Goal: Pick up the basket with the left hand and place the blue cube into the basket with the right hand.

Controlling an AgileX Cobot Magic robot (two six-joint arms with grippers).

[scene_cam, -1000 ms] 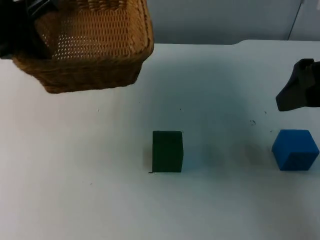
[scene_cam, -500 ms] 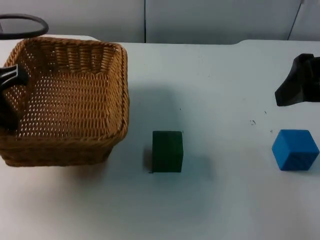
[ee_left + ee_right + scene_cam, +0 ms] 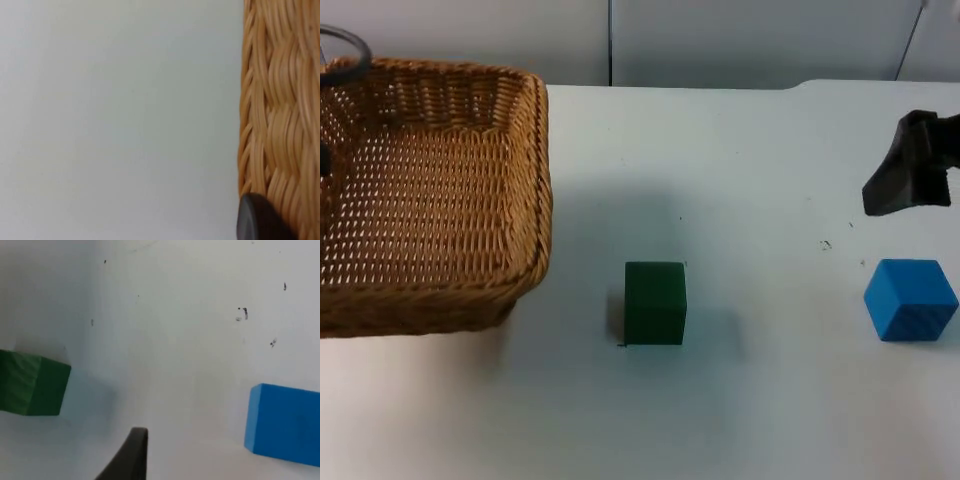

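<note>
A: Where the white table [image 3: 750,150] meets the grey partition wall [image 3: 740,40], what stands near the edges?

B: Item 1, wicker basket [image 3: 430,190]: at the table's left side, cut by the picture's left border, its back rim close to the wall. Item 2, green cube [image 3: 655,302]: mid-table, bare table on all 4 sides, well apart from the basket. Item 3, blue cube [image 3: 910,298]: near the right border, resting on the table. Bare table lies between the 2 cubes.

A: Changes since 0.5 s ago?

B: The basket has shifted left and sits further out of the picture; both cubes are unmoved. The right gripper [image 3: 905,180] has edged slightly left.

A: Basket contents?

B: None visible; bare weave inside.

A: Grippers?

B: Right gripper: above the table behind the blue cube, apart from it, holding nothing; how wide it stands I cannot tell. In the right wrist view 1 fingertip [image 3: 131,455] stands between green cube [image 3: 32,383] and blue cube [image 3: 285,424]. Left gripper: in the left wrist view a fingertip [image 3: 257,220] lies against the basket wall [image 3: 280,110]; whether it clamps I cannot tell.
</note>
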